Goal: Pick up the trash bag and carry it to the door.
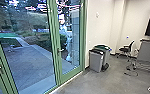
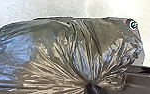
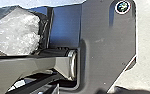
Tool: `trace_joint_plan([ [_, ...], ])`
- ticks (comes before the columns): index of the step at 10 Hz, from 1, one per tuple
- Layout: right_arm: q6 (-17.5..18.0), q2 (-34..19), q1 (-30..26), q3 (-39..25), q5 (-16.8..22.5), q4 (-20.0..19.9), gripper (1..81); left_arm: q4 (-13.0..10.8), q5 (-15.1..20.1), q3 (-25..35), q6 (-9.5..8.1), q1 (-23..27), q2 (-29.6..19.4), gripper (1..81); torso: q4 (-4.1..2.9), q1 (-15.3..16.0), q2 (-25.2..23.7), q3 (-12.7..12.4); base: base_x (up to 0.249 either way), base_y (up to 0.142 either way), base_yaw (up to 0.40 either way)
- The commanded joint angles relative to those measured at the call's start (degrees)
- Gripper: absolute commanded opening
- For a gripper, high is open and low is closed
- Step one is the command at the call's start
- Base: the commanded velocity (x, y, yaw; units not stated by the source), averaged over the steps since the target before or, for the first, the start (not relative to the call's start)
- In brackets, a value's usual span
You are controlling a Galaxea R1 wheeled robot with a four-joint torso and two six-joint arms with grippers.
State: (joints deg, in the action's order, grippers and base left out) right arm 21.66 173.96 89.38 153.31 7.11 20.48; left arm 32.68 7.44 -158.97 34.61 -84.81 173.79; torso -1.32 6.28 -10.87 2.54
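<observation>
We cannot tell whether our right pincer is clenched or released, but our left pincer is clenched on the bag, and in the left wrist view we have the shiny trash bag (image 2: 53, 50) up close, its folds drawn together into a tight neck. Farther out, the green-framed glass door (image 1: 71, 75) stands ahead of us with paving (image 1: 34, 60) beyond the glass, and 2 bins, a gray bin (image 1: 96, 62) and a green-topped bin (image 1: 105, 55), sit close together just beside its frame, with a black chair (image 1: 126, 49) well apart to their right.

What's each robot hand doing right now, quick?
Left gripper: closed on the shiny dark plastic trash bag, where it bunches together.
Right gripper: open or closed, cannot be told.
</observation>
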Motion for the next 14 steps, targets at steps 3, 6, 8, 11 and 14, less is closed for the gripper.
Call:
trace_joint_plan([
  [3,-0.13,0.36,-2.84,-0.21,3.09,0.35,81.1,-0.34,4.08,0.06,0.37,3.2,-0.28,1.0,0.0,0.0,0.0,0.0,0.177,-0.05,0.0],
  [6,-0.13,0.36,-2.93,-0.21,3.18,0.35,81.1,-0.34,4.08,0.06,0.37,3.2,-0.28,1.0,0.0,-0.02,0.0,0.0,0.175,0.0,0.0],
  [8,-0.13,0.45,-2.93,-0.21,3.18,0.35,81.1,-0.34,4.08,0.06,0.54,3.2,-0.28,1.0,0.0,0.0,0.0,0.0,0.175,0.0,0.0],
  [11,-0.13,0.36,-2.67,0.05,3.18,0.53,81.1,-0.34,3.99,0.06,0.55,3.28,-0.19,1.0,0.0,-0.02,0.0,0.0,0.175,0.0,0.0],
  [14,-0.22,0.71,-0.73,1.72,0.19,2.46,81.1,-0.25,3.64,0.06,0.55,3.11,-0.19,1.0,0.0,0.0,0.0,0.0,0.175,0.0,0.0],
])
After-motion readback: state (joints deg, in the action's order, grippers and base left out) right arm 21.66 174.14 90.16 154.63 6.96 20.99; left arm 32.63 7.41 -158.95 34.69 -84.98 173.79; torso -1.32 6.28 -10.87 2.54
